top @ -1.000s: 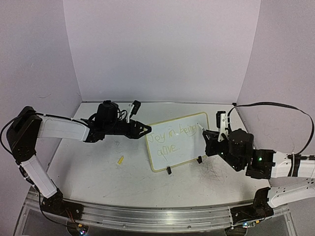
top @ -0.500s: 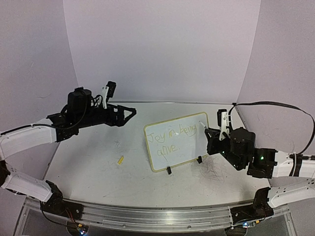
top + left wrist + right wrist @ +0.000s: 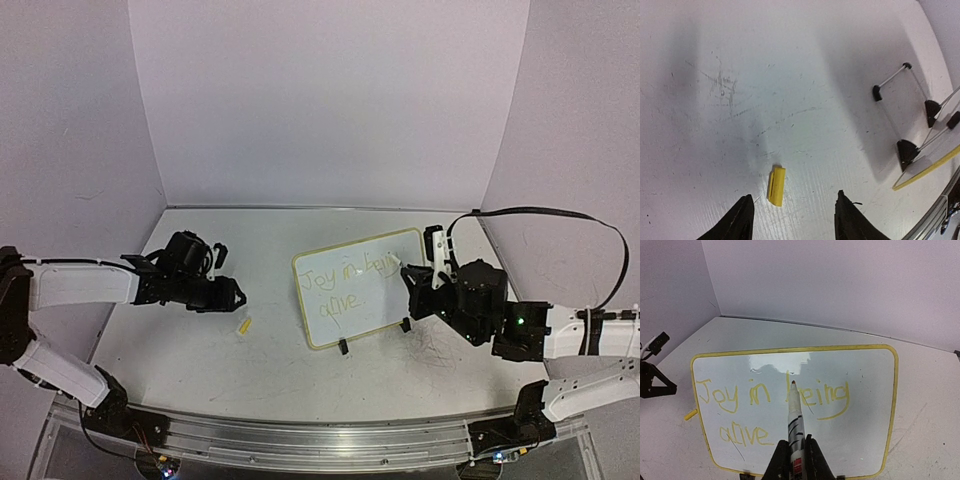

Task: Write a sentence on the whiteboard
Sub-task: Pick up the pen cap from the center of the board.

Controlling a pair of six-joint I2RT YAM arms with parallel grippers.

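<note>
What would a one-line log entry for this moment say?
left gripper: open, aimed at yellow pen cap | right gripper: shut on pen, tip at whiteboard | sentence: two lines written

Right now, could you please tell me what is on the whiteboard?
The whiteboard carries the sentence in yellow: "Joy in being alive", on two lines. In the right wrist view the pen, held in the right hand, hides the start of "being".

Left arm (image 3: 85, 285): stretched low, forearm reaching toward the right. Left gripper (image 3: 792, 207): pointed downward, jaws apart, nothing between them. Right arm (image 3: 590, 335): folded in from the right, wrist angled leftward. Right gripper (image 3: 796, 450): jaws closed around a pen (image 3: 794, 415), tip pointing forward.
</note>
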